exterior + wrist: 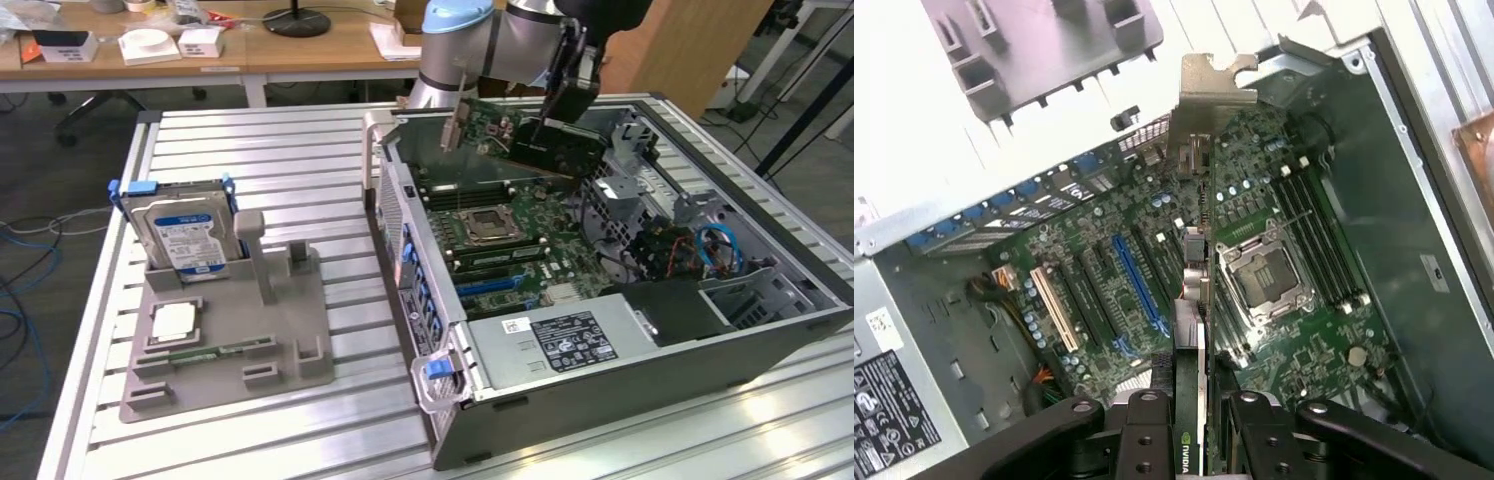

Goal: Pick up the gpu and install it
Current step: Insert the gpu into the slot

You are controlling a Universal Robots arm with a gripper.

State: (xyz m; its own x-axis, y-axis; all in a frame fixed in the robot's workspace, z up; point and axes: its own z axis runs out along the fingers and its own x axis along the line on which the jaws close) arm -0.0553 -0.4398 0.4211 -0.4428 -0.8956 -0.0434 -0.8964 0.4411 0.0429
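The claw [561, 112] was pinching the gpu [554, 148] by its upper edge. It held the card on edge in the air above the motherboard [514, 250], inside the open computer case [587, 410], toward the far edge of the surface [267, 150]. The card's silver bracket [1209, 85] hung near the case wall lined with blue tabs. A hard drive [180, 225] stood in a grey holder [307, 340] by the surface's edge at the exterior view's left.

Bright, even light from overhead fills both views. In the exterior view the ribbed aluminium table top [240, 440] shows white glare along its near slats, while the open grey metal computer case [627, 400] shades its own interior. In the wrist view the table washes out to near white, and the silver bracket of the thin dark gpu [1199, 270] gleams.
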